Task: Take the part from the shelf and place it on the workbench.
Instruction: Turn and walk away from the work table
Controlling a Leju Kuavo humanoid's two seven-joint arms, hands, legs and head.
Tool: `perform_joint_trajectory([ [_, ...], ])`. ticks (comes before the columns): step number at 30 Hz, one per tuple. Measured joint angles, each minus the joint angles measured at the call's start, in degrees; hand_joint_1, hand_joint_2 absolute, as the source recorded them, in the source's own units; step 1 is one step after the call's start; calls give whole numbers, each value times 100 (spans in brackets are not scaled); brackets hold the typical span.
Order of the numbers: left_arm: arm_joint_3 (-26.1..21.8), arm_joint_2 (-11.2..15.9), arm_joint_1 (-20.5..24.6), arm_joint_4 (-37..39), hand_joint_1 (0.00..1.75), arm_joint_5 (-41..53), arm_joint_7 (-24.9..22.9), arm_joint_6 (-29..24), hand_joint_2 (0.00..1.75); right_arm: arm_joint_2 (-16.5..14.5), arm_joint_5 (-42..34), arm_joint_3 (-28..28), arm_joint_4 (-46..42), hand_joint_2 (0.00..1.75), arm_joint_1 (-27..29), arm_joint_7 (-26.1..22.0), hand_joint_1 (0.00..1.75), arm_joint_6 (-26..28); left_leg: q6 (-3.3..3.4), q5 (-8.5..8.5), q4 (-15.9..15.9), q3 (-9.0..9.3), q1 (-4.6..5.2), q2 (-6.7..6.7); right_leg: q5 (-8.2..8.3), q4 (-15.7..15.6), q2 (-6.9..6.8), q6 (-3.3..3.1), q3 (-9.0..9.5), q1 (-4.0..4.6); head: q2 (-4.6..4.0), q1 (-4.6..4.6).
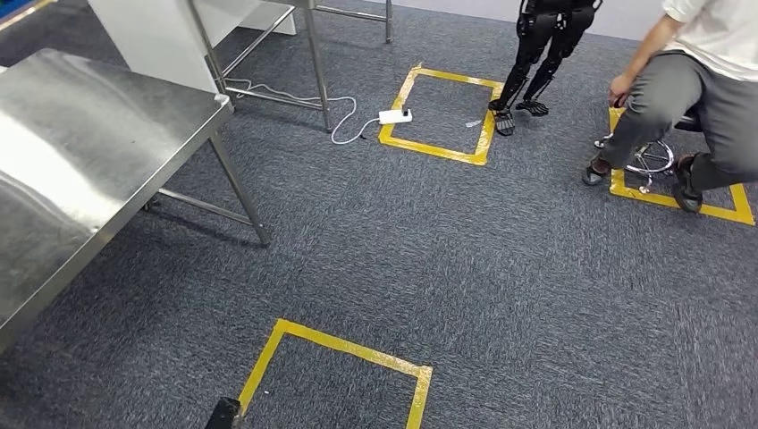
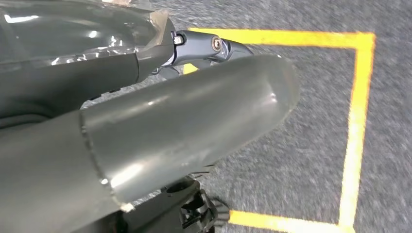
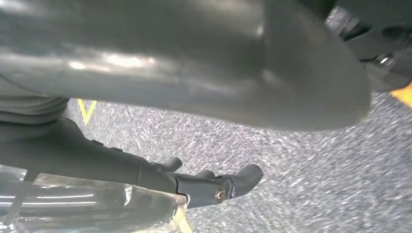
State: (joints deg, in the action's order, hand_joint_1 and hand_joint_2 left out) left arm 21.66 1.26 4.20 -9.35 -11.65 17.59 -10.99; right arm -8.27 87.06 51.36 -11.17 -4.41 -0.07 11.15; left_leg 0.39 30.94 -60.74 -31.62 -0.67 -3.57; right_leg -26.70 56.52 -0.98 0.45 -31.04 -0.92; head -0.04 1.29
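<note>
Steel surface [image 1: 80, 152] sits at the left of the frame — bare top. Left robot hand [image 2: 194, 121] and right robot hand [image 3: 204, 87] hang over carpet, fingers apart, holding nothing.

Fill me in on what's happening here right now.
Nothing is being handled at this moment. The robot is looking down at grey carpet with yellow tape squares, a steel workbench to its left. Both arms hang toward the floor: the left hand and the right hand show at the wrist cameras with the carpet beyond them and no part visible in either. Ahead, a second robot's dark legs stand by a taped square with a white power strip, and a seated person is on a stool.
</note>
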Motion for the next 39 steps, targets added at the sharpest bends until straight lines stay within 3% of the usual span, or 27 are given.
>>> perform_joint_trajectory([
  [2, 2, -3, -19, 1, 0, 0, -2, -1, 0, -4, -2, 0, 1, 0, -9, 0, 0, 0, -16, 404, -768, -333, -12, 277, 18, 2, 126, -56, -10, 20, 0, 13],
  [3, 2, -4, -29, 1, 0, 0, -3, -1, 0, -5, -2, 0, 1, 0, -10, 0, 0, 0, -18, 525, -1103, -492, -12, 325, 20, 3, 199, -67, -12, 32, 0, 13],
  [4, 2, -4, -34, 2, 0, 0, -4, -2, 0, -6, -2, 0, 1, 0, -4, 0, 0, 0, -14, 541, -1281, -584, -12, 347, 24, 4, 274, -72, -9, 42, 0, 15],
  [6, 2, -4, -33, 2, 0, 0, -4, -4, 0, -4, -2, 0, 1, 0, 8, 0, 0, 0, 12, 266, -1020, -476, -13, 381, 26, 7, 420, -74, 9, 51, 0, 14],
  [8, 2, -1, -34, 3, 0, 0, -4, -4, 0, -9, -1, 0, 1, 0, 5, 0, 0, 0, 57, -141, -263, -119, -24, 618, 28, 22, 569, -68, 21, 66, 0, 12],
  [10, 2, 4, -33, 5, 0, 0, -7, -4, 0, -16, -1, 0, 1, 0, -8, 0, 0, 0, 81, -303, 239, 106, -25, 840, 46, 44, 705, -34, -25, 76, 0, 8],
  [11, 2, 6, -31, 5, 0, 0, -10, -3, 0, -18, -3, 0, 1, 0, -7, 0, 0, 0, 89, -292, 299, 122, -14, 854, 66, 46, 766, -1, -65, 75, 0, 8],
  [12, 2, 4, -28, 5, 0, 3, -14, -1, 0, -17, -6, 0, 1, 0, 0, 0, 0, 0, 105, -300, 329, 124, -2, 789, 90, 37, 830, 39, -117, 64, 0, 8],
  [14, 1, -4, -19, 3, 0, 10, -23, 6, 0, -11, -13, 0, 1, 0, 14, 0, 0, 0, 175, -354, 399, 135, 1, 634, 43, 148, 710, 83, -226, 66, 0, 2],
  [15, -1, -7, -18, 3, 0, 14, -31, 9, 0, -8, -15, 0, 1, 0, 13, 0, 0, 0, 210, -379, 438, 143, -2, 546, -63, 348, 563, 83, -341, 74, 0, -13],
  [17, -2, -7, -25, 3, 0, 15, -48, 10, 0, -5, -17, 0, 1, 0, 0, 0, 0, -1, 242, -396, 462, 140, 9, 369, -380, 1043, 271, 66, -680, 70, 0, -39],
  [19, -2, -9, -30, 4, 0, 15, -57, 9, 0, -4, -17, 0, 1, 0, 1, 0, 0, -2, 242, -396, 459, 129, 24, 185, -558, 1626, 187, 104, -954, 47, 0, -45],
  [20, -2, -13, -29, 4, 0, 15, -57, 8, 0, -3, -17, 0, 1, 0, 7, -1, 0, -2, 240, -394, 458, 127, 27, 104, -533, 1653, 166, 145, -954, 33, 0, -46],
  [21, -2, -18, -27, 3, 0, 15, -57, 5, 0, -2, -19, 0, 1, 0, 12, -1, 0, -2, 237, -391, 457, 130, 27, 28, -428, 1435, 133, 196, -827, 19, 0, -48],
  [22, -2, -25, -24, 3, 0, 16, -57, 4, 0, 1, -22, 0, 1, 0, 13, -2, 0, -2, 227, -386, 455, 138, 27, -42, -279, 1019, 36, 240, -593, 8, 0, -49],
  [24, -1, -31, -19, 2, 0, 23, -57, 3, 0, 3, -36, 0, 1, 0, -4, -4, 0, -2, 183, -360, 443, 159, 54, -159, -52, 251, -247, 243, -183, 26, 0, -49],
  [25, 1, -32, -15, 2, 0, 27, -57, 4, 0, 4, -45, 0, 1, 0, -12, -5, 0, -2, 152, -345, 436, 172, 70, -212, 1, 53, -340, 213, -84, 44, 0, -44],
  [26, 2, -32, -9, 2, 0, 31, -58, 4, 0, 5, -51, 0, 1, 0, -17, -6, 0, -2, 122, -331, 433, 184, 80, -263, 13, 10, -351, 174, -83, 65, 0, -42],
  [28, 2, -36, 13, -3, 0, 34, -59, 4, 0, 13, -57, 1, 1, 0, -13, -7, 0, -2, 55, -295, 413, 199, 55, -310, 46, -3, -211, 103, -96, 47, 0, -39],
  [30, 3, -39, 30, -8, 0, 38, -61, 5, 0, 20, -60, 2, 1, 0, -14, -7, 0, -2, -8, -95, 180, 118, 13, -61, 87, -22, -81, 11, -80, 3, 0, -29],
  [32, 5, -41, 22, -6, 0, 55, -73, 12, 0, 22, -67, 2, 1, 0, -25, -7, 0, -2, -38, 315, -481, -161, -5, 266, 120, -23, 50, -66, -82, 3, 0, -16],
  [33, 8, -43, 15, -4, 0, 65, -87, 16, 0, 24, -71, 2, 1, 0, -25, -7, 0, -2, -44, 498, -872, -336, -9, 334, 130, -21, 127, -89, -89, 17, 0, -15],
  [34, 9, -43, 12, -3, 0, 76, -100, 20, 0, 25, -75, 3, 1, 0, -21, -7, 0, -2, -49, 575, -1135, -461, -14, 357, 135, -19, 205, -96, -94, 28, 0, -17],
  [35, 11, -43, 13, -3, 0, 83, -111, 21, 0, 27, -76, 3, 1, 0, -14, -7, 0, -2, -52, 536, -1209, -501, -23, 365, 139, -13, 286, -100, -95, 35, 0, -16],
  [36, 12, -41, 15, -2, 0, 88, -120, 22, 0, 28, -78, 4, 1, 0, -10, -7, 0, -2, -54, 393, -1078, -446, -38, 378, 140, -2, 371, -101, -94, 37, 0, -17],
  [37, 13, -38, 18, -2, 0, 92, -123, 22, 0, 28, -79, 4, 1, 0, -10, -7, 0, -1, -55, 181, -762, -299, -61, 416, 140, 16, 453, -99, -94, 35, 0, -17],
  [39, 15, -33, 27, -2, 0, 98, -128, 22, 0, 26, -76, 4, 1, 0, -20, -7, 0, 0, -65, -135, -56, 27, -116, 686, 138, 76, 605, -81, -129, 49, 0, -21],
])
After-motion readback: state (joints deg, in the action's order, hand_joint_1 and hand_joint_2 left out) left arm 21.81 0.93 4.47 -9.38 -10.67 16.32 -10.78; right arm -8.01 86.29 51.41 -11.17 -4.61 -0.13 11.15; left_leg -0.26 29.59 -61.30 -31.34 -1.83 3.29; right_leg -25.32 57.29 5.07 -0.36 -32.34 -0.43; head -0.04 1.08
